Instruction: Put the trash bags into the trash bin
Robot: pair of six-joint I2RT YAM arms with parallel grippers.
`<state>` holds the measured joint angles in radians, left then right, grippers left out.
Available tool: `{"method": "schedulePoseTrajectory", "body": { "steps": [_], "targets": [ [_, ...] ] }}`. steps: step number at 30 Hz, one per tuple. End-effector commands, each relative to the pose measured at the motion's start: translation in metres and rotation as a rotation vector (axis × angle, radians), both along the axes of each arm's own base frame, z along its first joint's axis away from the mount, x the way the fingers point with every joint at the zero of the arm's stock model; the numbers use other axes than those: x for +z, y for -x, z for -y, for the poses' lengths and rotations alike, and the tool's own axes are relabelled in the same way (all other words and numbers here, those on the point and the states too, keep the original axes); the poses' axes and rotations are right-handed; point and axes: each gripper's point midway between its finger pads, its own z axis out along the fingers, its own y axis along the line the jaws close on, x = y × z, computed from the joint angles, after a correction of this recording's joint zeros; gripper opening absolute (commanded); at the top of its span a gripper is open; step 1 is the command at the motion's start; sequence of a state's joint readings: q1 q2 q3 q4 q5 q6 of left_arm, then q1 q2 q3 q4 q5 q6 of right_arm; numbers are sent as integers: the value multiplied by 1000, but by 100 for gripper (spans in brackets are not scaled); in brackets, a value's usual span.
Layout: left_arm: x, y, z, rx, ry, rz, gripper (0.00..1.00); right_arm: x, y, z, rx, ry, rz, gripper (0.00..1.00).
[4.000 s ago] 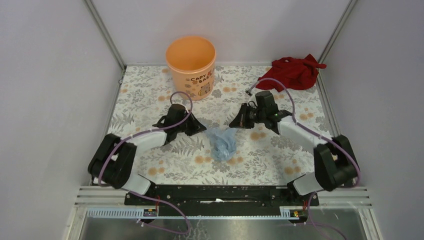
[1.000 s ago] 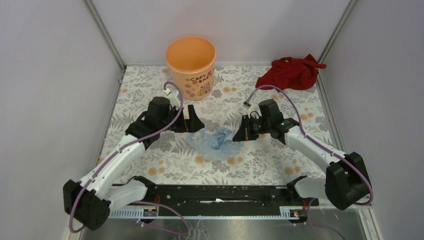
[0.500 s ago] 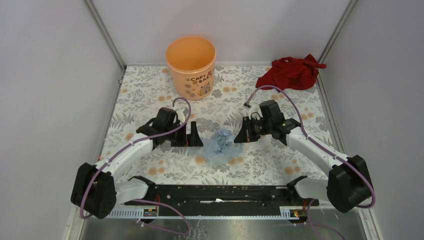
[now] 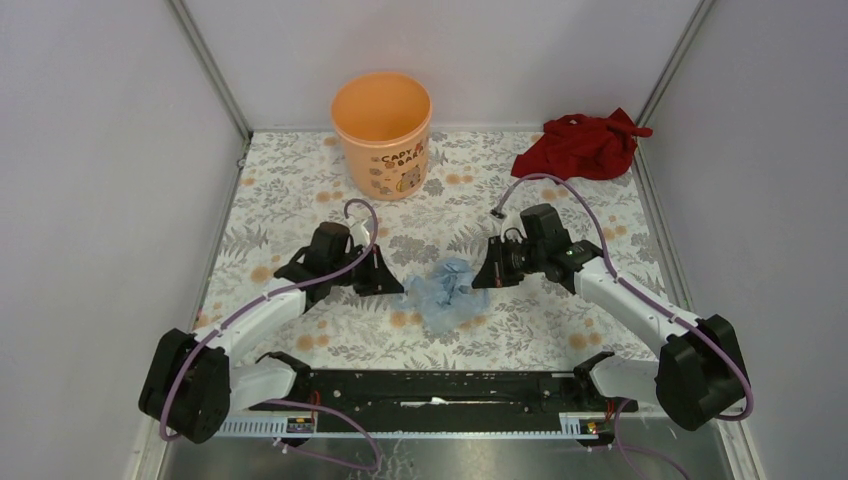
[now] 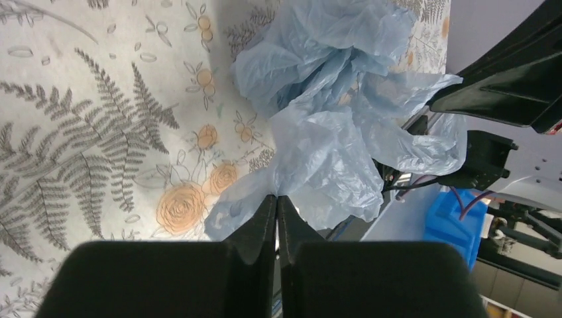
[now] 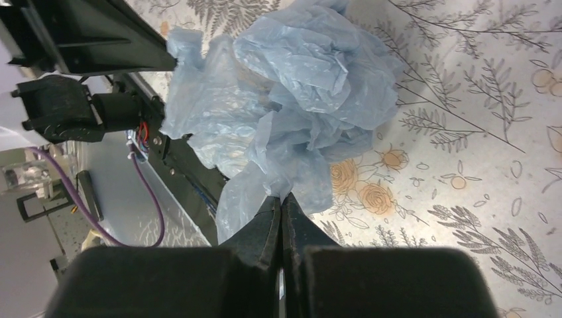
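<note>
The pale blue trash bag [image 4: 445, 293] hangs crumpled above the flowered table between my two grippers. My left gripper [image 4: 393, 283] is at its left edge; in the left wrist view its jaws [image 5: 276, 197] are shut, with a fold of the bag [image 5: 331, 132] pinched at the tips. My right gripper [image 4: 482, 277] is at the bag's right edge; in the right wrist view its jaws [image 6: 280, 196] are shut on a fold of the bag [image 6: 298, 99]. The orange bucket [image 4: 382, 120] stands upright and open at the back, apart from the bag.
A dark red cloth [image 4: 585, 145] lies in the back right corner. Grey walls close in the table on the left, right and back. The black rail [image 4: 440, 385] of the arm bases runs along the near edge.
The left gripper has come nearer, onto the bag's left edge. The right gripper has shifted nearer. The bag now hangs a little more spread between them.
</note>
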<state>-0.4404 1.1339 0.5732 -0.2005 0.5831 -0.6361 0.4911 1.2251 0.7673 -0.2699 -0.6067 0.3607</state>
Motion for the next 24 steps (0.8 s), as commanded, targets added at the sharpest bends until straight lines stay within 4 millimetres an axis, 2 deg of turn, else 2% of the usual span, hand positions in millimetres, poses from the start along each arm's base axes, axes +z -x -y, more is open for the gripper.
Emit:
{"method": "schedulePoseTrajectory", "body": {
  "steps": [1,4,7,9,10,11,12,13,14,15,16,17,18,19,20,21,22,23,24],
  "targets": [
    [22,-13,10,-3,59,82,0,-2,-5,9,-80,65,-3,0],
    [30,-24,13,27,13,137,0,-10,-15,21,-174,149,-25,0],
    [48,-40,20,80,-36,231,0,-15,-28,34,-300,227,-51,0],
    [67,-55,33,106,-68,313,0,-8,-48,45,-392,273,-48,0],
    [84,-66,42,112,-84,361,0,7,-64,47,-414,268,-35,0],
    [106,-78,50,104,-115,409,0,31,-81,52,-432,269,-18,0],
    [143,-87,59,103,-140,484,0,64,-98,59,-454,282,25,0],
    [194,-90,69,111,-137,592,0,111,-113,62,-475,280,113,0],
    [248,-85,75,134,-106,722,0,159,-119,64,-487,246,206,0],
    [307,-69,79,161,-35,855,0,215,-117,65,-507,176,325,0],
    [355,-46,79,160,65,966,0,265,-107,67,-521,93,449,0],
    [381,-29,76,166,141,1022,0,308,-91,65,-507,-7,573,0],
    [393,-20,69,179,188,1043,0,337,-71,62,-467,-110,688,0],
    [387,-18,64,192,188,1031,0,355,-54,59,-426,-208,782,0],
    [367,-23,62,207,145,1005,0,350,-41,58,-392,-255,836,0],
    [332,-29,62,210,76,960,0,332,-37,58,-374,-269,859,0],
    [293,-36,64,213,4,901,0,301,-38,59,-386,-251,840,0],
    [245,-39,66,193,-73,829,0,245,-52,58,-405,-178,744,0],
    [199,-38,68,175,-137,756,0,169,-62,59,-416,-50,588,0]
  ]
}}
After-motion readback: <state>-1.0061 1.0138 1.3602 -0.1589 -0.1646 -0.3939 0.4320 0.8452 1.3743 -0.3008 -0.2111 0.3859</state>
